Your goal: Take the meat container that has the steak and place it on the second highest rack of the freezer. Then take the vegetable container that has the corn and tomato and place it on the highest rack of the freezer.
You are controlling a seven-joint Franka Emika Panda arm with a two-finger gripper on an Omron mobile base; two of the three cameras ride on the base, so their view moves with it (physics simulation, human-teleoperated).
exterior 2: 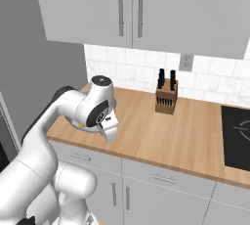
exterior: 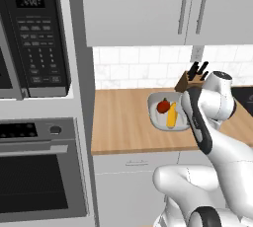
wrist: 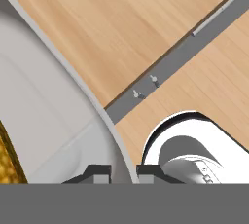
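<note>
The vegetable container [exterior: 157, 115] is a pale grey tray held up in the air above the wooden counter [exterior: 121, 117], near its front edge. It holds the red tomato [exterior: 163, 106] and the yellow corn [exterior: 172, 115], side by side. In the hand view the tray's curved rim [wrist: 104, 113] runs between my two fingertips, and a sliver of corn [wrist: 8, 157] shows at the lower left. My gripper [wrist: 124, 171] is shut on that rim at the tray's right side; the forearm hides it in the left base view. The steak, the freezer and its racks are out of view.
A knife block [exterior: 190, 79] [exterior 2: 166, 99] stands at the back of the counter, just behind the tray. A microwave [exterior: 34, 33] and oven [exterior: 34, 171] fill the tall unit on the left. Wall cabinets [exterior 2: 132, 9] hang overhead. A black cooktop [exterior 2: 237, 136] lies far right.
</note>
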